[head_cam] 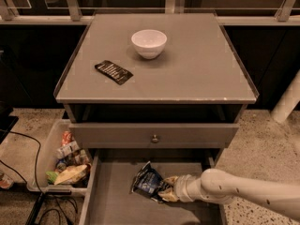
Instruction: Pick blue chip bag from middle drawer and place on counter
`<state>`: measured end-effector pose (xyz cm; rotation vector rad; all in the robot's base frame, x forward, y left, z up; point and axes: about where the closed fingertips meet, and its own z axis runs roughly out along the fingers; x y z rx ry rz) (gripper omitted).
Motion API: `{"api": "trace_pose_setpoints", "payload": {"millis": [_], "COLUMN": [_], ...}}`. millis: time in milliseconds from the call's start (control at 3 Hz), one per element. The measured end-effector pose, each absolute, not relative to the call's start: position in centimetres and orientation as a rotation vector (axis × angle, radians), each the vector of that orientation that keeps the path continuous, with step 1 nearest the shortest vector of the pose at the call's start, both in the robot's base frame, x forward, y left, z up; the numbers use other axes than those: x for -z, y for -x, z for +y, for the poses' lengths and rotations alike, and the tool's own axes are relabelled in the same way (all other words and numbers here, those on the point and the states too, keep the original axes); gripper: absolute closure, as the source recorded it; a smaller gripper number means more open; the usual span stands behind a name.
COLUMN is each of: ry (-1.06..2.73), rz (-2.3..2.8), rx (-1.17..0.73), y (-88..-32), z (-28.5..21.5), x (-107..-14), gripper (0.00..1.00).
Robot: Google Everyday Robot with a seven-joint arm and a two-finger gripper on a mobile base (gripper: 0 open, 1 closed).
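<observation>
The blue chip bag (146, 182) stands tilted over the floor of the open middle drawer (110, 204). Its right edge is pinched in the end effector (169, 190), which reaches in from the right. Farther back, the counter (197, 74) carries a white bowl (149, 42) and a black packet (114, 72).

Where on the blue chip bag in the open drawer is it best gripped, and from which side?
Probably the thin edge of the blue chip bag on the picture's right, approached from that side, low over the middle drawer floor. The bag lies tilted, and the gripper sits right at that edge; the puffy middle looks harder to pinch.
</observation>
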<state>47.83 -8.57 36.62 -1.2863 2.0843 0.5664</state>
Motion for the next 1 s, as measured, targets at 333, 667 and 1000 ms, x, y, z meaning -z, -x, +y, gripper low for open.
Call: {"api": "trace_pose_setpoints", "payload": {"millis": [333,667,1000], "ry": [1.286,1.290,1.293], "rz": [2.084,2.073,1.982], "rx": [-0.566,-0.570,-0.542], "y": [-47.8,-47.7,-47.9], "z": [-8.6,-9.1,-13.1], "x": [-36.6,-37.5,-45.2], "gripper": [1.00,1.00,1.00]}}
